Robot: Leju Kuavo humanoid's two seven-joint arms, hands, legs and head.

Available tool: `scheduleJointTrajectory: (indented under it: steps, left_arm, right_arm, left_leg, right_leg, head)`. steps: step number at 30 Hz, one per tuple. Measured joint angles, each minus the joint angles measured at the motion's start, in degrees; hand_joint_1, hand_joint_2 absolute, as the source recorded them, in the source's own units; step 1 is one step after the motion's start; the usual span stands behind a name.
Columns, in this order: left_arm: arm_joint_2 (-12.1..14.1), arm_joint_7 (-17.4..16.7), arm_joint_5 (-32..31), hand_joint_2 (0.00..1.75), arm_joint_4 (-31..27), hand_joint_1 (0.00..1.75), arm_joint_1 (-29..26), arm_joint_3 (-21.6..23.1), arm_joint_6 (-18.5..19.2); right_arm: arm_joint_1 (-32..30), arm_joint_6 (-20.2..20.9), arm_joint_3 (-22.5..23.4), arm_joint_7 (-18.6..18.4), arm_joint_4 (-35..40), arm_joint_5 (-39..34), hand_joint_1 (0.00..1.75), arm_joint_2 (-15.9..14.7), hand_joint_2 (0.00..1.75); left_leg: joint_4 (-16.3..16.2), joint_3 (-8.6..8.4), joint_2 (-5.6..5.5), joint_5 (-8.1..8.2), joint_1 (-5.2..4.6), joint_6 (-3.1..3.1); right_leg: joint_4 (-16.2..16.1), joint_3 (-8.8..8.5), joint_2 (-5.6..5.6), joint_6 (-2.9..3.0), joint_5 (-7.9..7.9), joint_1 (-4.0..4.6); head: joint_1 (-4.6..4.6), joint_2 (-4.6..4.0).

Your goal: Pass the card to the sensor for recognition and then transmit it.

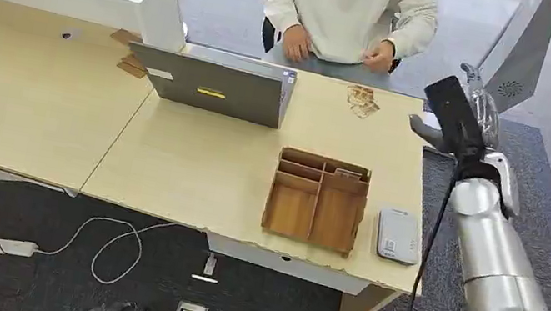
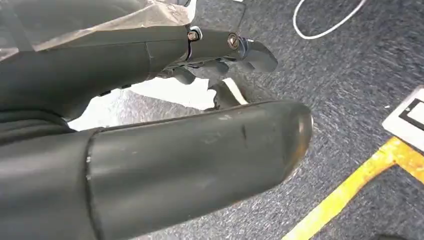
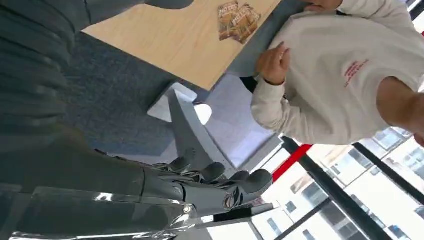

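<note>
The small brown patterned cards (image 1: 362,100) are lying in a loose overlapping cluster on the far part of the pale wooden desk (image 1: 195,163), beyond the brown wooden divided tray (image 1: 318,200) and just in front of the seated person in a cream sweatshirt (image 1: 350,3), whose hands are held just beyond the desk's far edge; the right wrist view is showing the same cards (image 3: 238,20) flat on the wood with nothing touching them. The tray is sitting near the desk's front edge, and one thin card-like piece (image 1: 348,173) seems to be standing in its far right compartment, though I cannot tell exactly what it is, while its other compartments are showing bare wood. Just to the right of the tray, the flat grey rectangular sensor pad (image 1: 398,235) is lying at the desk's front right corner. Beyond the tray to the left, a grey laptop (image 1: 216,85) is standing open with its lid back facing the camera. The robot's right hand (image 1: 456,118) is hanging in the air off the desk's right edge, level with the cards but apart from them, its dark fingers (image 3: 220,175) loosely curled and holding nothing. The left hand (image 2: 220,60) is hanging low over the grey carpet, fingers (image 2: 255,52) loosely bent, gripping nothing.
</note>
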State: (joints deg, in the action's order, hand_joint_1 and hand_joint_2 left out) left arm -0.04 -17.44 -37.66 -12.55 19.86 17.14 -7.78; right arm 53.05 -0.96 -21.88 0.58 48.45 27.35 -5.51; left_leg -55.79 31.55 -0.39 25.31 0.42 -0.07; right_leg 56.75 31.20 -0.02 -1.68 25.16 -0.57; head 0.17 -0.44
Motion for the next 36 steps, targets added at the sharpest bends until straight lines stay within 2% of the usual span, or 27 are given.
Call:
scheduleJointTrajectory:
  steps: [3,5,8,10,16,28,32,36]
  left_arm:
    - [0.3,-0.2,0.9,0.0,0.0,0.0,-0.7,-0.1,-0.7]
    - [0.5,-0.4,1.3,0.0,0.0,0.0,-1.1,-0.2,-1.1]
    - [0.7,-0.8,1.4,0.0,0.0,0.0,-1.3,-0.2,-1.3]
    - [0.7,-1.1,1.3,0.0,0.0,0.0,-1.3,-0.2,-1.4]
    - [0.5,-1.9,0.4,0.0,0.0,0.0,-1.2,-0.2,-1.4]
    - [0.2,-2.3,-0.7,0.0,0.0,0.0,-0.5,-0.2,-0.6]
    - [0.2,-2.6,-1.8,0.0,0.0,0.0,0.1,-0.2,0.3]
    - [-0.1,-2.9,-2.1,0.0,0.0,0.0,0.8,-0.1,0.6]
  right_arm:
    - [-3.7,3.3,0.2,-7.4,7.7,-0.8,0.0,-1.7,1.75]
    - [-7.1,5.8,0.4,-10.9,13.2,-0.4,0.0,-2.6,1.75]
    - [-11.9,8.6,0.3,-14.0,19.3,1.6,0.0,-2.9,1.75]
    - [-14.3,9.7,0.1,-14.7,22.1,2.6,0.0,-3.0,1.75]
    - [-19.6,11.6,-2.1,-15.1,26.8,5.6,0.0,-1.2,1.75]
    - [-22.2,12.3,-6.1,-14.4,28.3,6.8,0.0,1.1,1.75]
    - [-22.0,10.5,-6.8,-12.5,28.1,7.8,0.0,1.5,1.75]
    - [-20.1,7.8,-8.0,-8.3,25.4,9.9,0.0,2.9,1.75]
  left_leg:
    - [0.0,-0.02,0.02,0.02,0.0,0.02]
    - [0.0,-0.01,0.02,0.03,-0.01,0.02]
    - [0.0,-0.01,0.03,0.04,0.0,0.01]
    - [0.0,0.0,0.03,0.04,0.01,0.0]
    - [0.0,-0.01,0.04,0.03,0.09,-0.01]
    - [0.0,-0.01,0.07,0.03,0.06,0.0]
    - [0.0,0.0,0.07,0.03,0.05,-0.01]
    - [0.0,0.0,0.07,0.03,0.07,-0.01]
  right_leg:
    - [0.0,-0.02,0.0,-0.01,0.01,0.0]
    - [0.0,-0.02,0.02,-0.01,0.01,0.0]
    - [0.0,-0.01,0.07,-0.01,0.02,0.0]
    - [0.0,-0.01,0.07,0.0,0.02,0.0]
    - [0.0,-0.03,0.07,0.02,0.02,0.04]
    - [0.0,-0.02,0.06,0.02,0.03,0.04]
    - [0.0,-0.03,0.06,0.03,0.03,0.04]
    - [0.0,-0.03,0.06,0.03,0.03,0.04]
  head:
    - [-0.04,0.0]
    - [-0.02,0.0]
    - [-0.02,0.0]
    - [-0.04,0.0]
    - [-0.02,0.0]
    - [0.0,0.0]
    - [0.0,0.0]
    - [-0.02,0.0]
